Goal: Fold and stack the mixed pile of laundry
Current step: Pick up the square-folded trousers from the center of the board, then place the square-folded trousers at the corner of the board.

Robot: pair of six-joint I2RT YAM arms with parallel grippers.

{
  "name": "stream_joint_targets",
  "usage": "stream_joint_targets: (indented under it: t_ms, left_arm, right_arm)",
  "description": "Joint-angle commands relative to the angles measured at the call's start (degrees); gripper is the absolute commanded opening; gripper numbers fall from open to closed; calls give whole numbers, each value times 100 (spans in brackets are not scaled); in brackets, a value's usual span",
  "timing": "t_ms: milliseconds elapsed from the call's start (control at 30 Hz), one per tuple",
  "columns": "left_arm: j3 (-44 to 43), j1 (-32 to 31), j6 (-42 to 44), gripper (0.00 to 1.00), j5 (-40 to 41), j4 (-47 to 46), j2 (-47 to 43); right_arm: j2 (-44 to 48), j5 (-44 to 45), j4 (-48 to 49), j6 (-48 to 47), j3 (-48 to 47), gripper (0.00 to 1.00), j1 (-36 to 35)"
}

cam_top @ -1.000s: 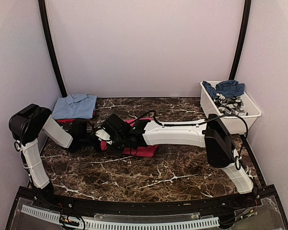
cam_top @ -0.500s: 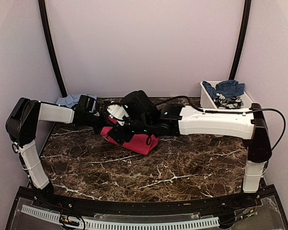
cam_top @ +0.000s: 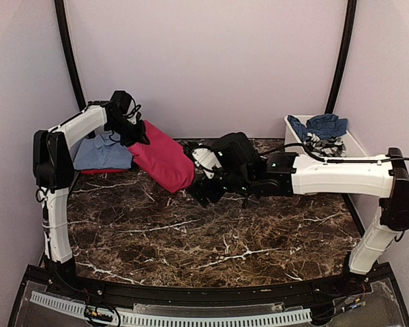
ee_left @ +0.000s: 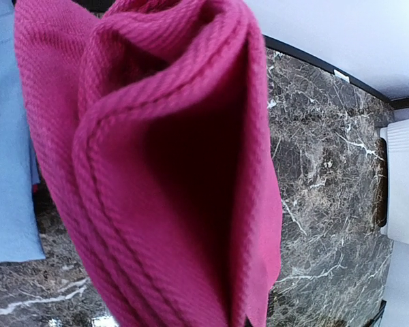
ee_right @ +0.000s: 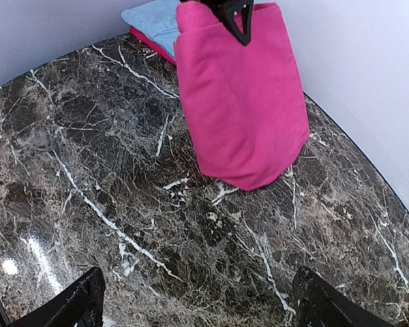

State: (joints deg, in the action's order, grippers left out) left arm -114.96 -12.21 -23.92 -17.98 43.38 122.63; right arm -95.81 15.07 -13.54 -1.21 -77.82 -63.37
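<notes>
From above, the left gripper [cam_top: 133, 129] is up in the upper left of the frame with the pink garment [cam_top: 162, 155] slanting down from it toward the centre. Its low end is at the marble table [cam_top: 211, 245], though whether it rests there is hard to call. Behind it, far left, the folded blue shirt [cam_top: 102, 153] lies flat. In the upper right, the tub [cam_top: 330, 174] holds a pile [cam_top: 322, 131] of dark blue and patterned cloth, which only this view shows.

The left wrist view is about half pink weave, folded thick, and its own jaws are hidden. The right wrist view settles it: black jaws are pinched tight on the garment's top edge. The right gripper [cam_top: 199, 192] is at mid-frame just beside the cloth. Its fingers [ee_right: 82, 306] are spread wide in the bottom corners, with nothing between them.
</notes>
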Motion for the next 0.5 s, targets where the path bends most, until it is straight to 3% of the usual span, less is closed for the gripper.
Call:
stream_joint_targets:
  t_ms: [0, 167, 467]
  left_arm:
    - [-1231, 208, 836, 0, 208, 836, 125]
    - [-2330, 432, 1184, 0, 460, 1414, 454]
    - [-3033, 683, 1497, 0, 331, 1670, 435]
  right_arm:
    - [335, 70, 316, 121, 235, 93, 28]
    - [433, 131, 350, 121, 371, 93, 53]
    - [340, 84, 371, 121, 316, 93, 80]
